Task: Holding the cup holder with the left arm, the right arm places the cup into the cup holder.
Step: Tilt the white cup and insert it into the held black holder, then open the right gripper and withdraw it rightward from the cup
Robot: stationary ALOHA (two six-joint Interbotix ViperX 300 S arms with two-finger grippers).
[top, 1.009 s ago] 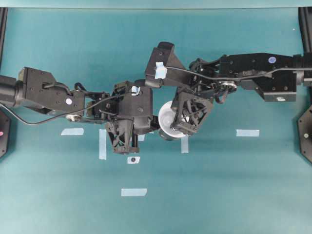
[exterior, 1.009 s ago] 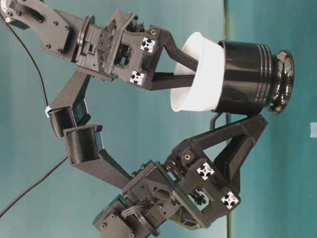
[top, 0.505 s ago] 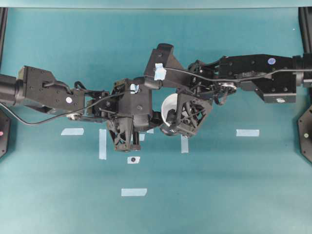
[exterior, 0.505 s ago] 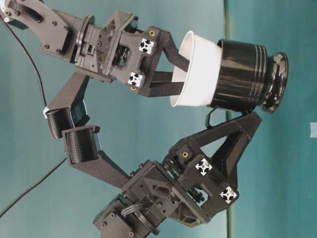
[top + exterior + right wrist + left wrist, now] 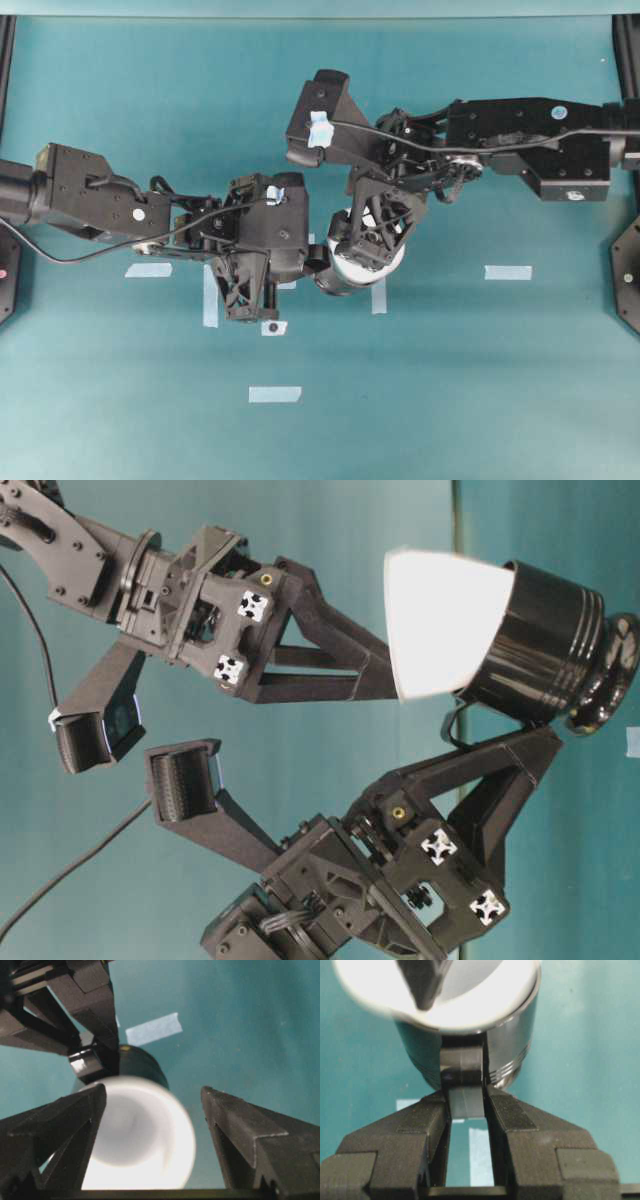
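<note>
The glossy black cup holder [image 5: 545, 655] hangs tilted above the table with the white cup [image 5: 445, 620] seated in its mouth. My left gripper [image 5: 465, 1097] is shut on the holder's small side handle [image 5: 462, 1065], seen from above the holder [image 5: 512, 1045]. My right gripper [image 5: 153, 1089] stands open at the cup's [image 5: 140, 1135] rim. One finger [image 5: 65, 1125] overlaps the cup's mouth; the other [image 5: 245, 1130] is well clear to the side. In the overhead view the right gripper [image 5: 372, 235] covers most of the cup [image 5: 392, 262] and holder [image 5: 330, 280].
Pale tape strips mark the teal table [image 5: 480, 380] at the right [image 5: 508, 272], front [image 5: 275, 394] and left [image 5: 148, 270]. A small black dot sits on a tape square [image 5: 273, 328] just below the left gripper. Both arms meet near the middle.
My right gripper has opened and let go of the cup's rim. The cup now rests in the holder, which the left gripper has tilted and shifted slightly.
</note>
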